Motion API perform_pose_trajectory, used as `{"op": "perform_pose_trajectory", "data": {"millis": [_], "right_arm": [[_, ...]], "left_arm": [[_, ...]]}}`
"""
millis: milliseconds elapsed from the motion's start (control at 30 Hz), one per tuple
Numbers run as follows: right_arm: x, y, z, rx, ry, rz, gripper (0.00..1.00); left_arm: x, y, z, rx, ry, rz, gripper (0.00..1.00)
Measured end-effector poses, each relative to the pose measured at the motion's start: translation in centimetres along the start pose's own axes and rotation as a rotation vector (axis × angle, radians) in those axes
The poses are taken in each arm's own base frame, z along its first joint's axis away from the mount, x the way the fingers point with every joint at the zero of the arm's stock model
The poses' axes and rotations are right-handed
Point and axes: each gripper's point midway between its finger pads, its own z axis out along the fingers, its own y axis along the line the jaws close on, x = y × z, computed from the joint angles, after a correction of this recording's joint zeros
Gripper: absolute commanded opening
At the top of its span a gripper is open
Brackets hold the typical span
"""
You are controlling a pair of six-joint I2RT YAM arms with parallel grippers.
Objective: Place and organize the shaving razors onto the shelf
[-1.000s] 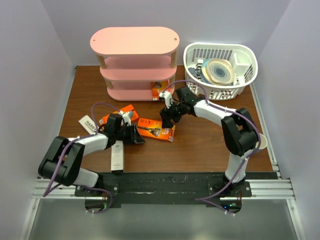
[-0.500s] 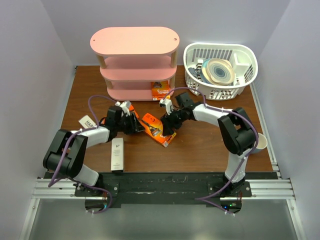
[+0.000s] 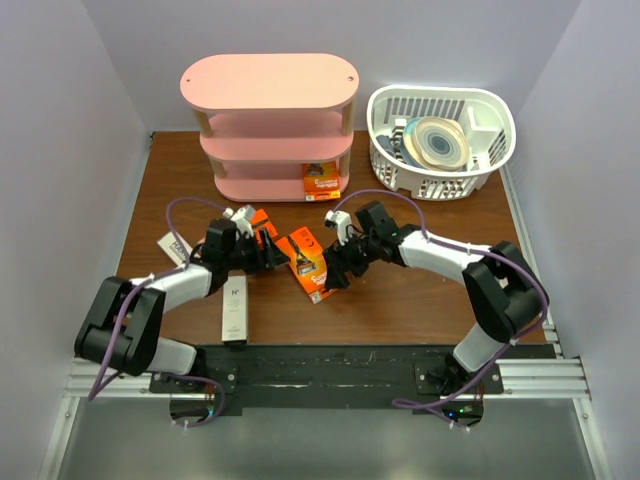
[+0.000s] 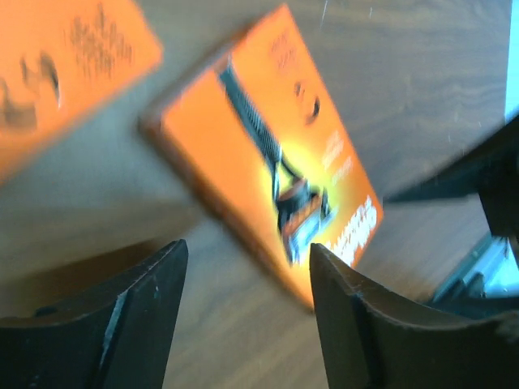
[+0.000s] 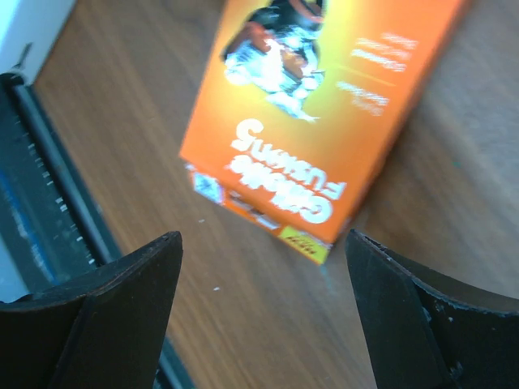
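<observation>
From the left wrist's view most things were smeared. The middle orange pack (image 4: 268, 162), lying just beyond the fingertips of the left hand (image 4: 243, 324), showed its black razor picture, but the lettering could not be read. A second orange pack (image 4: 65, 73), further ahead and off to that hand's left, was cut off by the frame. The left hand was spread, with only bare wooden surface (image 4: 203, 267) between its fingers and nothing pinched. The right hand (image 5: 259, 316) was spread wide too and held nothing. The same middle orange pack lay flat just ahead of its fingertips, its far end out of frame and the print blurred. Seen from above, that pack sat tilted between the two hands, the left hand (image 3: 275, 255) on one side and the right hand (image 3: 333, 272) on the other, each close to it; whether either touched it I could not tell. The left wrist hid most of the second orange pack (image 3: 263, 220). A third orange pack (image 3: 321, 180) stood on the lowest tier of the pink shelf (image 3: 270, 85), well beyond both hands. A slim white box (image 3: 234, 308) lay behind the left hand, beside its forearm, and the other white box (image 3: 172, 246) peeked out from under that arm's cable. The white basket (image 3: 440, 185) stood far beyond the right hand, its round contents too jumbled to name.
</observation>
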Motion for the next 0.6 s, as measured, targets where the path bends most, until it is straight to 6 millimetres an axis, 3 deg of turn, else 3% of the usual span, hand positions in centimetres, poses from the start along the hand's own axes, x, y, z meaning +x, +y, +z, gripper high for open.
{"op": "perform_pose_trajectory", "data": {"millis": [133,267,400,500,600], "right_arm": [[0.1,-1.3,0.7,0.038,0.000,0.018,0.86],[0.6,-1.8,1.9,0.028,0.015,0.066,0.80],[-0.3,-1.7,2.8,0.007,-0.021,0.113,0.74],[-0.9,-1.5,3.3,-0.010,-0.037,0.142,0.72],[-1.4,-1.4,3.6,-0.018,-0.040,0.161,0.68]], "left_arm": [[3.6,1.0,-1.2,-0.004,0.064,-0.058,0.71],[4.8,-0.1,-1.2,0.045,0.083,-0.052,0.72],[6.8,-2.1,-0.8,0.110,0.138,-0.017,0.64],[6.4,-2.4,0.3,0.105,0.147,-0.021,0.61],[4.1,-2.1,2.0,0.067,0.116,-0.012,0.62]]}}
